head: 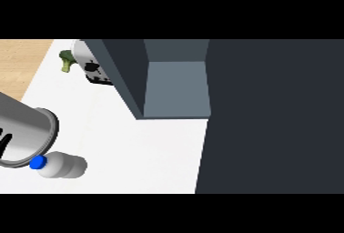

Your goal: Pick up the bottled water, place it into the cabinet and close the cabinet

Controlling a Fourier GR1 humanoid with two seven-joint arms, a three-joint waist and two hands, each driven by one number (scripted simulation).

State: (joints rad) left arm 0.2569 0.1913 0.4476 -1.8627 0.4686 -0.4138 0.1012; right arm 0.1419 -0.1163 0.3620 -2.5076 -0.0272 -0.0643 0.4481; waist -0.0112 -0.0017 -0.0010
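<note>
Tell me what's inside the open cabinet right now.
The cabinet shows only a bare grey shelf; its door hides the right part. The bottled water stands on the counter, outside it.

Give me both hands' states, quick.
Left hand: only dark fingers show at the left edge, above the bottle; open or shut cannot be told.
Right hand: not in view.

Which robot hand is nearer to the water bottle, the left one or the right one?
The left. The left robot hand shows at the view's left edge, just above and left of the water bottle standing on the counter. The right robot hand is not in view.
</note>
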